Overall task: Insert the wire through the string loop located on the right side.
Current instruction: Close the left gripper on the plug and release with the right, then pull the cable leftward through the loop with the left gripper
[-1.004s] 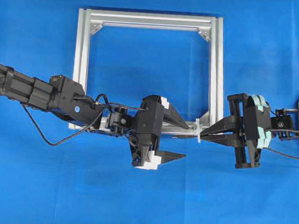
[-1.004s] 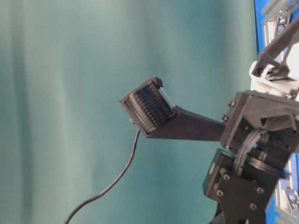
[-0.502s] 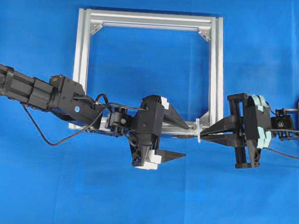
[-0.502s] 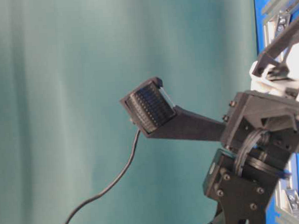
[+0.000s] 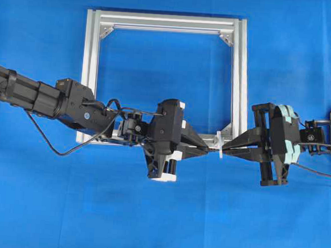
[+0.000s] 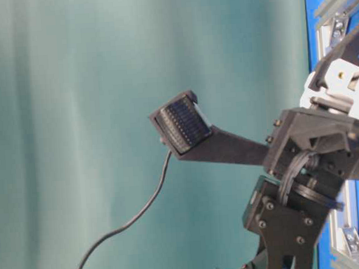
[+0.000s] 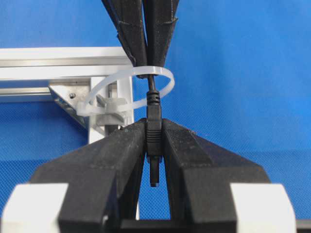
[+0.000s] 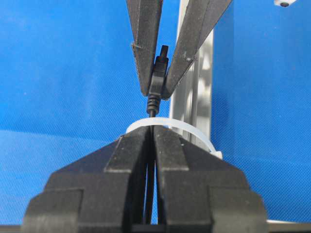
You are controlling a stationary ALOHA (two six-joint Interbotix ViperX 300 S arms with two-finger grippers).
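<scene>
Where pincers hide it, wire (image 7: 153, 104) mid-section unseen, plug visible

The wire (image 7: 153, 104) runs through the string loop (image 7: 127, 91), between left tool (image 7: 154, 141) and right tool (image 8: 151, 141)

Both arms are black, built of blocky moulded housings. The left arm (image 5: 37, 95) has a ribbed, boxy forearm section with a small blue dot on its wrist housing, and a thin black cable (image 5: 55, 150) loops loose beneath it. The left gripper (image 5: 206, 151) carries long tapering black fingers (image 7: 97, 165) with white blocks at their base. The right gripper (image 5: 226, 148) has matching black fingers (image 8: 131, 155); its body bears pale teal parts (material unclear). In the table-level view a wrist camera (image 6: 182, 123) shows a ribbed face, and round screw heads stud the black bracket (image 6: 282, 226) below.
</scene>
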